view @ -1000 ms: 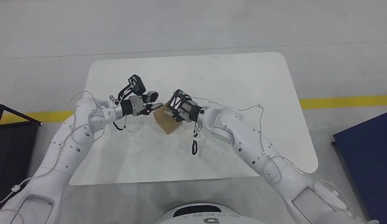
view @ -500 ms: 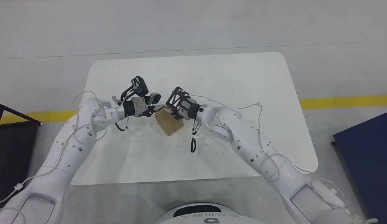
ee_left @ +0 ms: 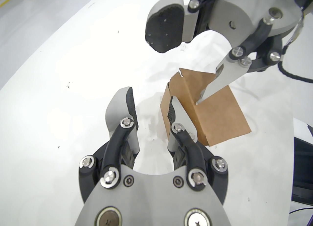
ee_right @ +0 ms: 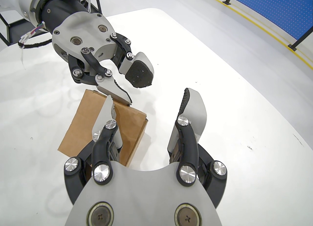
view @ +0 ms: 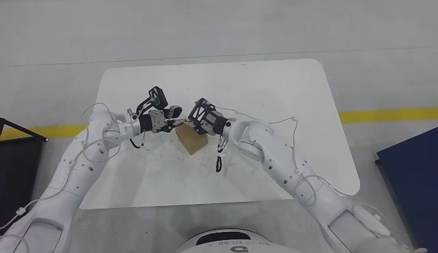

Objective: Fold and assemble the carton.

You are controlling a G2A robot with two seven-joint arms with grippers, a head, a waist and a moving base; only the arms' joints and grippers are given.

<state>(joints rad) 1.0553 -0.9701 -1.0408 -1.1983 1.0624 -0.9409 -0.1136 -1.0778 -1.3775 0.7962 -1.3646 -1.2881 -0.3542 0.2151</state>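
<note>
Near the middle of the white table (view: 287,96), a little toward my left arm's side, the brown carton (view: 190,140) is sitting partly folded: one panel is standing up, another is sloping away from a crease. It is resting on the table surface, not lifted.

I am watching both arms meet over it from opposite sides.

Left gripper (ee_left: 150,101): jaws are standing well apart and clamping nothing. One finger is lying against the carton's raised cardboard edge; the other is hanging over bare table beside it.

Right gripper (ee_right: 149,101): jaws are spread wide, with nothing pinched between them. One finger's tip is resting on the carton at the crease; the other finger is hanging clear in the air, apart from the cardboard.

From the top view, the two grippers are sitting almost tip to tip above the carton's upper end.

I am not able to tell how the carton's underside flaps are lying.
</note>
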